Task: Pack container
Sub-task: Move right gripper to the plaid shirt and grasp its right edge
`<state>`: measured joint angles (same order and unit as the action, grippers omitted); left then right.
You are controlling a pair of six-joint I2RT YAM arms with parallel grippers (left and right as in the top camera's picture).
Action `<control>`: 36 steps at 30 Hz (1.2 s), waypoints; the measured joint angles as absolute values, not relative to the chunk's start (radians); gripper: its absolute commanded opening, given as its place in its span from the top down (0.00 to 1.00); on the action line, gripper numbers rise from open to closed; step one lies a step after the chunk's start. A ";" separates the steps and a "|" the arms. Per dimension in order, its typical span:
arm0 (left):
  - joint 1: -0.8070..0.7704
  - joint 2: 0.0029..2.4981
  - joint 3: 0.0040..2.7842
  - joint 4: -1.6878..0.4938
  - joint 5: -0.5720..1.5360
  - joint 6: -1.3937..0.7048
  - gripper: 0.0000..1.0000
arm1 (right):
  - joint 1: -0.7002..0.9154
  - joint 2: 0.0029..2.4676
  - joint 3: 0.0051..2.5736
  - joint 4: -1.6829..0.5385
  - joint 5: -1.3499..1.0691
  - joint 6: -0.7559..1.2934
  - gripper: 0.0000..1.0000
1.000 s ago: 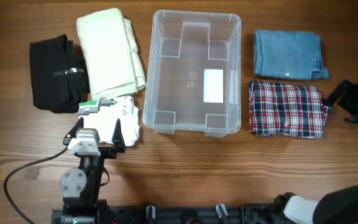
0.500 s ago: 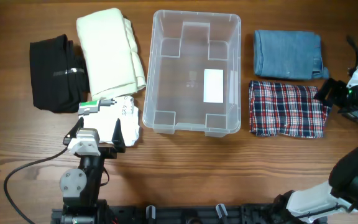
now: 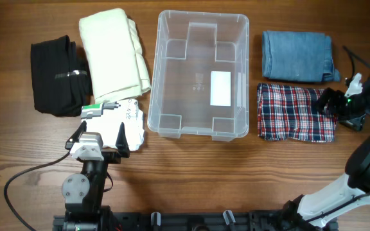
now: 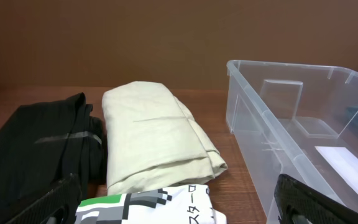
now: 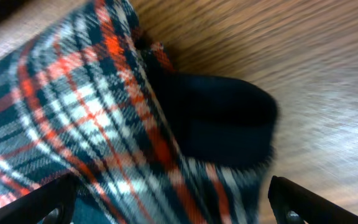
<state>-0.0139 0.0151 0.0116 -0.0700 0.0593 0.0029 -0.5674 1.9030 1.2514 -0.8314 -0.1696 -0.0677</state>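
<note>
two arms from overhead: clear container [image 3: 202,74] between left gripper [image 3: 100,138] and right gripper [image 3: 331,102]. from left wrist: fingers [image 4: 58,199] spread wide, printed white shirt [image 4: 148,208] between, container ahead-right. from right wrist: spread wide too, plaid cloth [image 5: 73,112] between.

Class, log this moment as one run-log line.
container empty | right gripper open over plaid cloth edge | left gripper open over printed white garment

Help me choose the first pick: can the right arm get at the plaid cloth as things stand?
Probably yes. The right gripper is at the right edge of the plaid cloth, jaws open either side of its corner in the wrist view. Nothing lies on the cloth or between them.
</note>
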 measured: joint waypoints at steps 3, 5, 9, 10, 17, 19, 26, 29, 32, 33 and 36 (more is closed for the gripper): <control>-0.014 0.015 0.012 -0.070 0.059 0.003 0.00 | -0.568 1.924 1.245 -0.819 -0.187 -0.069 0.00; -0.014 0.015 0.012 -0.070 0.059 0.003 0.00 | -0.571 1.929 1.237 -0.805 -0.200 -0.069 0.00; -0.014 0.015 0.012 -0.070 0.059 0.003 0.00 | -0.580 1.930 1.211 -0.772 -0.228 -0.065 0.04; -0.014 0.015 0.012 -0.070 0.059 0.003 0.00 | -0.581 1.929 1.208 -0.767 -0.229 -0.061 0.09; -0.014 0.015 0.012 -0.070 0.059 0.003 0.00 | -0.580 1.911 1.164 -0.708 -0.278 -0.007 0.33; -0.014 0.015 0.012 -0.070 0.059 0.003 0.00 | -0.581 1.911 1.161 -0.709 -0.296 0.004 0.37; -0.014 0.015 0.012 -0.070 0.059 0.003 0.00 | -0.582 1.921 1.160 -0.727 -0.344 0.026 0.62; -0.014 0.015 0.012 -0.070 0.059 0.003 0.00 | -0.582 1.921 1.160 -0.738 -0.364 0.045 0.77; -0.014 0.015 0.012 -0.070 0.059 0.003 0.00 | -0.582 1.922 1.160 -0.748 -0.377 0.074 0.96; -0.014 0.015 0.012 -0.070 0.059 0.003 0.00 | -0.582 1.922 1.160 -0.752 -0.379 0.082 0.96; -0.014 0.015 0.012 -0.070 0.059 0.003 0.00 | -0.582 1.922 1.163 -0.772 -0.385 0.095 0.96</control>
